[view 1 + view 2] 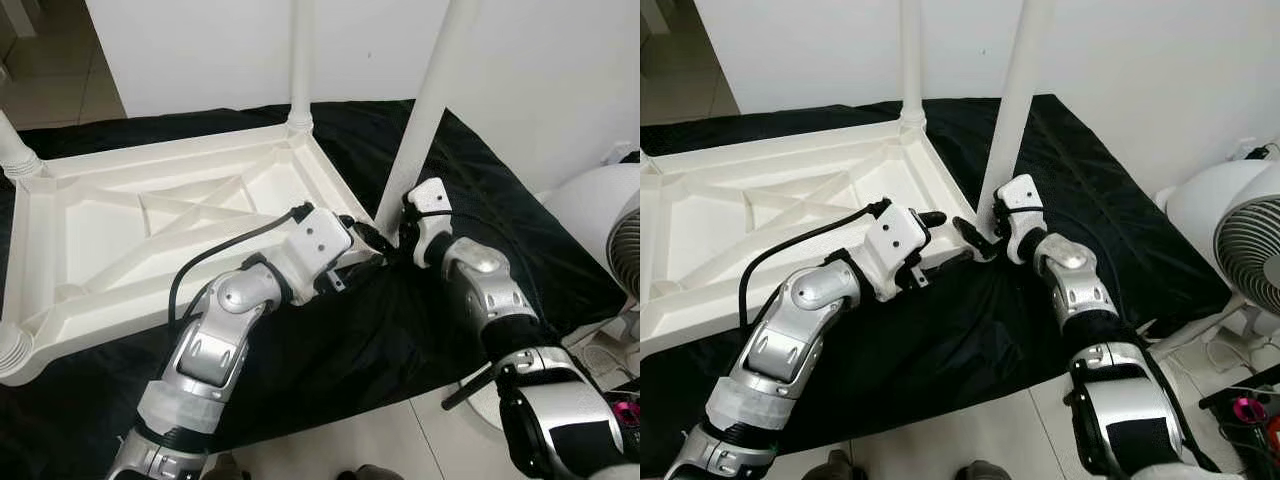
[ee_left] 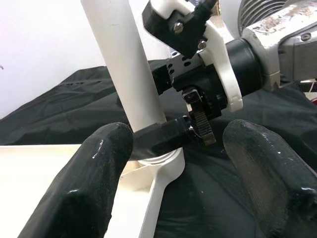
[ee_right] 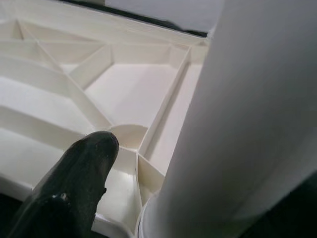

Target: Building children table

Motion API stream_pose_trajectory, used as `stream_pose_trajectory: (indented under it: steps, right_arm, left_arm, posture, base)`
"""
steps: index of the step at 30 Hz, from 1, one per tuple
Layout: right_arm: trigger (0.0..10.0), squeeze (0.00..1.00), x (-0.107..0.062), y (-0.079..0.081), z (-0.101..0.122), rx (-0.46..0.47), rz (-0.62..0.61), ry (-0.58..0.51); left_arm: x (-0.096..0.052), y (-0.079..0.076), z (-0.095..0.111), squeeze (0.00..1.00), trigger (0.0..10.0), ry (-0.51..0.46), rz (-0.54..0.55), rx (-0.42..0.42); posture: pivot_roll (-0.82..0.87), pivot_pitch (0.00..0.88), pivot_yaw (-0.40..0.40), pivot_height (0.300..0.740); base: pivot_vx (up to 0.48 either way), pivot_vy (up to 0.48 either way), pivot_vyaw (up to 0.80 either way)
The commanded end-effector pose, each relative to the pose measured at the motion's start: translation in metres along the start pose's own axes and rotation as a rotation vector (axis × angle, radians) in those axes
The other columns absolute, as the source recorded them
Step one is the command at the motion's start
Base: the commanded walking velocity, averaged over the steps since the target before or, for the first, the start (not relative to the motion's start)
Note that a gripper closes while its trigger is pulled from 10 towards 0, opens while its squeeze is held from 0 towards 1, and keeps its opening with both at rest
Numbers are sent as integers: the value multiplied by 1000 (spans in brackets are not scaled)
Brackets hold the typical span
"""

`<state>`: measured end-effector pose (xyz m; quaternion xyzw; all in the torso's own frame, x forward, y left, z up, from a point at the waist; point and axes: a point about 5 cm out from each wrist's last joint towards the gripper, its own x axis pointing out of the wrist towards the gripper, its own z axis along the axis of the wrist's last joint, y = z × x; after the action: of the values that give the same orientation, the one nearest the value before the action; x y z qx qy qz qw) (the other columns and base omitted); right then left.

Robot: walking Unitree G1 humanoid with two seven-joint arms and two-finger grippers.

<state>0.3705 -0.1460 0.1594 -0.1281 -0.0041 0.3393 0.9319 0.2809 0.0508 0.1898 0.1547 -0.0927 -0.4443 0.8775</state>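
The white plastic children's tabletop (image 1: 150,230) lay upside down on a black cloth (image 1: 400,330) spread over a table, its ribbed underside facing up. A white round plastic leg (image 1: 425,110) stood upright in the corner socket nearest the two pincers, and a second white leg (image 1: 300,60) rose from the far corner beyond them. Two more white ribbed leg stubs (image 1: 15,155) showed at the corners on the far side of the left arm.

The right pincer (image 1: 985,235) was open around the base of the near leg, just above the socket; in the left wrist view one black finger (image 2: 161,138) lay across the leg's foot, and in the right wrist view the leg sat right against the other finger (image 3: 81,173). The left pincer (image 1: 365,240) sat immediately beside it, reaching over the tabletop's rim towards the same corner. Its two fingers (image 2: 89,183) stood wide apart with nothing between them, framing the leg base and the right pincer's finger.

Beyond the right arm, off the edge of the cloth, stood a white round electric fan (image 1: 1240,240) on the pale tiled floor (image 1: 380,440). A white wall (image 1: 200,50) stood behind the tabletop.
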Motion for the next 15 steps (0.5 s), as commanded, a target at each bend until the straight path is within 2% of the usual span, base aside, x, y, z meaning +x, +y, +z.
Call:
stream_pose_trajectory:
  steps: [1,9,10,11,15]
  right_arm:
    - [10000,0,4,2,-3,-40,47,40]
    - [10000,0,10,1,-10,-49,33,91]
    - [4706,0,10,1,-12,-38,30,98]
    - [0,0,9,3,-16,-22,32,104]
    - [0,0,6,4,-23,0,41,114]
  left_arm:
    - [1,5,1,0,10000,-3,72,11]
    - [2,5,2,0,10000,-5,67,15]
    - [2,5,2,0,10000,-5,66,15]
    - [2,5,2,0,10000,-5,67,15]
    - [1,5,2,0,10000,-3,68,13]
  posture:
    - [-8,0,-14,740]
    - [-8,0,-14,740]
    - [-4,0,-13,740]
    - [-4,0,-13,740]
    - [-4,0,-14,740]
  base:
    - [0,0,0]
    - [0,0,0]
    - [0,0,0]
    - [0,0,0]
    - [0,0,0]
